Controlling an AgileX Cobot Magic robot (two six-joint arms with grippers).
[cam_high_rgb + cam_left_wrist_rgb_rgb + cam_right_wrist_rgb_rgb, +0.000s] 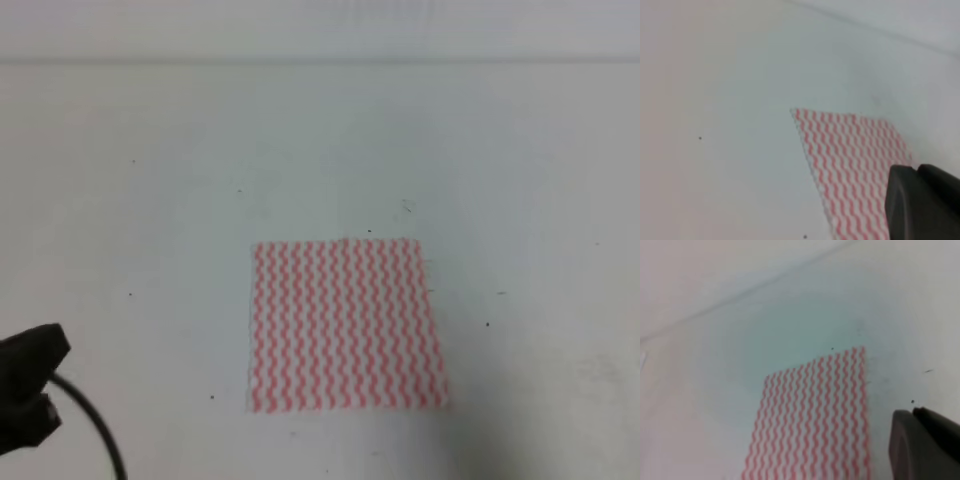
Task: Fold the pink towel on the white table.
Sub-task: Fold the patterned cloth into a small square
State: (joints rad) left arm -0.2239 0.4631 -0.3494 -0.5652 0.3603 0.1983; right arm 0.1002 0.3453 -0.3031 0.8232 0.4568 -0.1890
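Note:
The pink towel [345, 325] lies flat and spread out as a near square on the white table [150, 200], a little right of the middle. The left wrist view has the pink towel [855, 165] to the right, and the right wrist view has the pink towel [815, 420] low in the middle. A dark part of my left gripper [30, 385] shows at the lower left edge, well apart from the cloth. Each wrist view shows only a dark block of the left gripper [920, 200] and the right gripper [925, 445], so their jaws cannot be read.
A black cable [95, 425] curves down from the left arm at the bottom left. The table's far edge [320, 60] runs across the top. Small dark specks dot the white surface around the cloth.

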